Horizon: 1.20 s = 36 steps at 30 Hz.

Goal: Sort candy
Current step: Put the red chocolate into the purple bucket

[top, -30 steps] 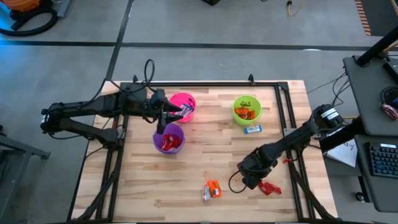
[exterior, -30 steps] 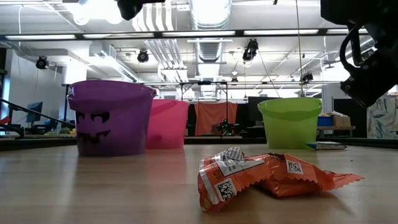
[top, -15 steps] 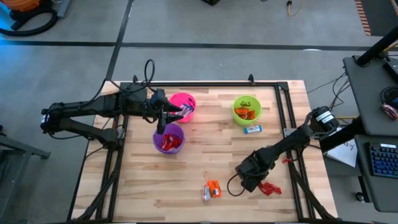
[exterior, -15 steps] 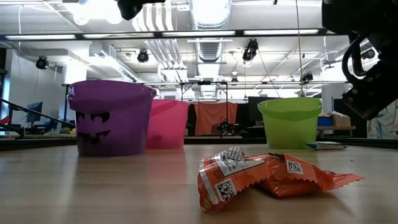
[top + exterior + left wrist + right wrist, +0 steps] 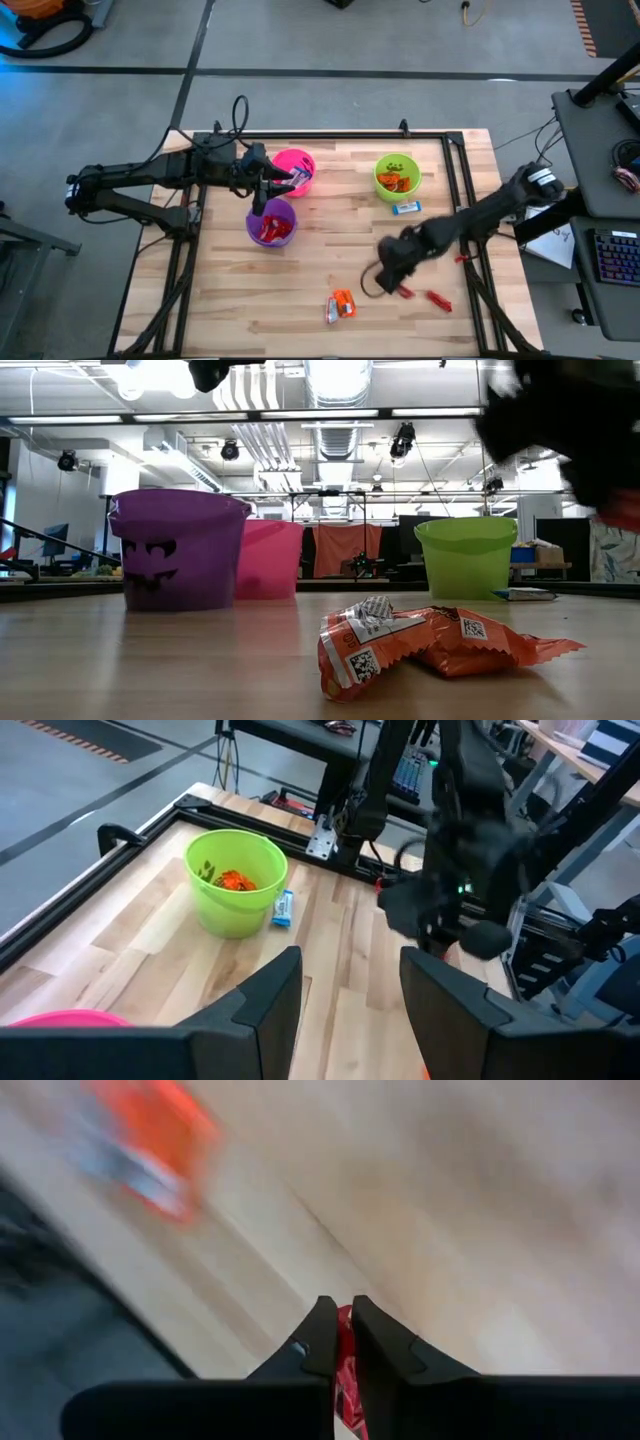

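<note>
from above, the wooden table [image 5: 330, 240] carries three cups. the pink cup [image 5: 296, 166] sits toward the far left, with a candy wrapper showing at its rim under the left gripper [image 5: 272, 187]. just in front of it, the purple cup [image 5: 271, 222] holds red candies [image 5: 272, 231]. the green cup [image 5: 396, 175] stands well to the right and holds orange candies [image 5: 400, 183]. a blue-and-white bar [image 5: 406, 208] lies on the wood just beside the green cup. an orange candy pile [image 5: 341, 304] rests near the front edge, and a loose red candy [image 5: 439, 298] lies to its right. the right gripper [image 5: 398, 286] hangs between those two, with a red candy [image 5: 404, 292] at its tip.

at table height, the purple cup [image 5: 180, 549] is on the left, the pink cup [image 5: 270, 558] partly behind it, and the green cup [image 5: 465, 556] to the right; their contents are hidden. the orange candy pile [image 5: 420, 643] lies closest.

the left wrist view shows the left gripper [image 5: 350, 990] with fingers apart and nothing between them. beyond them is the green cup [image 5: 236, 880] with orange candies [image 5: 233, 880] inside and the blue-and-white bar [image 5: 284, 907] touching its base.

the right wrist view shows the right gripper [image 5: 340, 1335] clamped together on the red candy [image 5: 345, 1370], above bare wood, with the blurred orange candy pile [image 5: 150, 1140] farther off.
</note>
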Motion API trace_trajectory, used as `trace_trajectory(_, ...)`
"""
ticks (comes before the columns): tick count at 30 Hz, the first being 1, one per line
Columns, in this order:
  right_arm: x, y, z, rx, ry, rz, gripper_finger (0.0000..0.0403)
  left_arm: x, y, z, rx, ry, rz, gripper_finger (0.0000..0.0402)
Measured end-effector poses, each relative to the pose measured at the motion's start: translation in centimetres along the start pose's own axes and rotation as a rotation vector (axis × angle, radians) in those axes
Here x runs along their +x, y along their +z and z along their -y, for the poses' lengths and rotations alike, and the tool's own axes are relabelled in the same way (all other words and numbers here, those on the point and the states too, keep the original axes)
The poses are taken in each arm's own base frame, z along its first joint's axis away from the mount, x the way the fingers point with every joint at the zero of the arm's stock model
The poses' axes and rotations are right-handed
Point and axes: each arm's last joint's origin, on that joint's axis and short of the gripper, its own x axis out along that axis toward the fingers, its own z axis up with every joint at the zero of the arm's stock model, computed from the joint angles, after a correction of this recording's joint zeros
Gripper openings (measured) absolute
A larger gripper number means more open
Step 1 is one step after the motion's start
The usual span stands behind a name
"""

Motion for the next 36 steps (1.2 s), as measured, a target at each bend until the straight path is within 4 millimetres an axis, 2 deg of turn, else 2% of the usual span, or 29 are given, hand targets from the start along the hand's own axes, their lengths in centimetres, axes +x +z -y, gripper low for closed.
trace_trajectory(4, -3.7, 3.2, -1.4, -0.075, 0.163, 0.319, 0.0014, -0.1, 0.0, 0.2, -0.010, -0.008, 0.002, 0.0154)
trace_trajectory(8, -6.6, 6.7, -2.5, -0.193, 0.355, 0.639, 0.0014, -0.6, 0.1, 0.6, -0.028, -0.030, 0.015, 0.0154)
trace_trajectory(14, -8.4, 10.9, -4.6, -0.490, 0.564, 1.081, 0.0013, -1.8, 0.3, 1.4, -0.080, -0.062, 0.053, 0.0154)
trace_trajectory(19, -7.5, 13.5, -5.0, -0.687, 0.569, 1.362, 0.0013, -3.4, 0.6, 2.0, -0.134, -0.078, 0.099, 0.0154)
trace_trajectory(24, -6.1, 15.4, -4.6, -0.722, 0.657, 1.542, 0.0013, -5.3, 0.9, 2.5, -0.180, -0.117, 0.150, 0.0154)
trace_trajectory(27, -4.6, 16.3, -4.2, -0.719, 0.679, 1.580, 0.0013, -6.3, 1.0, 2.6, -0.195, -0.121, 0.179, 0.0154)
trace_trajectory(31, -2.9, 17.4, -4.7, -0.723, 0.680, 1.555, 0.0013, -7.3, 1.1, 2.5, -0.199, -0.120, 0.211, 0.0154)
trace_trajectory(36, -1.9, 18.9, -5.8, -0.722, 0.678, 1.562, 0.0013, -8.1, 1.2, 2.4, -0.202, -0.123, 0.235, 0.0154)
